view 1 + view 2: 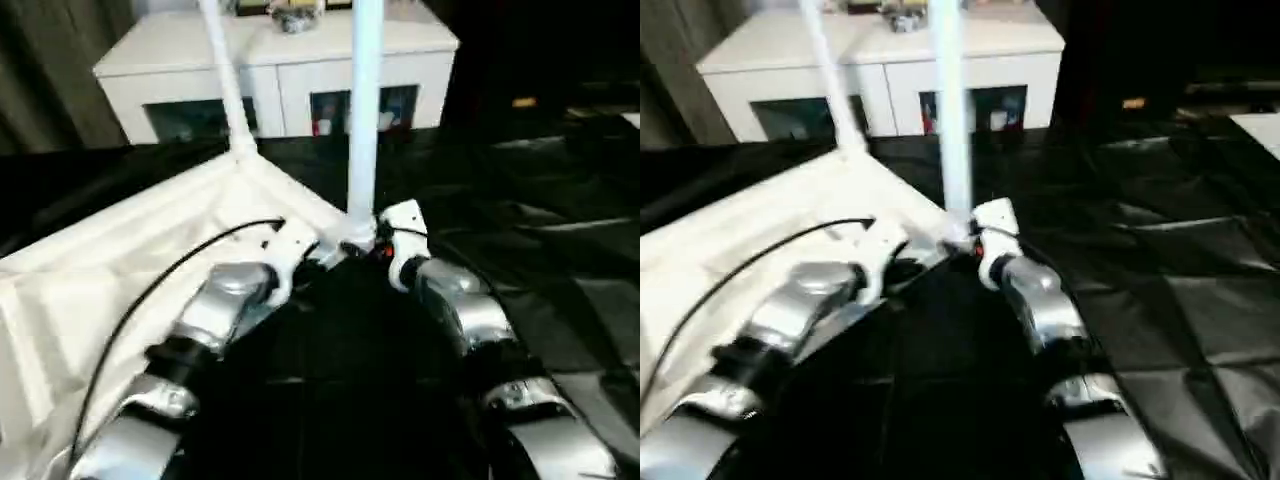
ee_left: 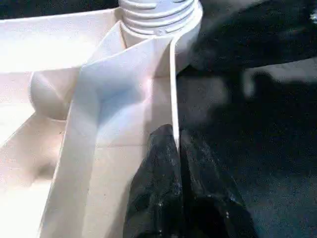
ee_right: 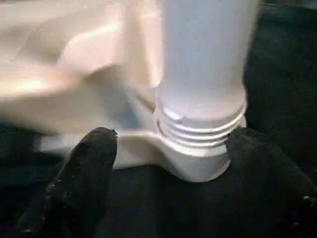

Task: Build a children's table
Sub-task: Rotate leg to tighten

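From the head views, the tabletop (image 1: 120,260) was laid upside down on the black sheet (image 1: 560,260) so legs could go in from above; one leg (image 1: 365,120) was stood in the near corner socket, another leg (image 1: 225,80) in the far one. In the left wrist view, the left gripper (image 2: 177,148) was clamped on the tabletop's rim, probably to steady it. In the right wrist view, the right gripper (image 3: 168,148) was spread loose around the leg's threaded base, gripping nothing.
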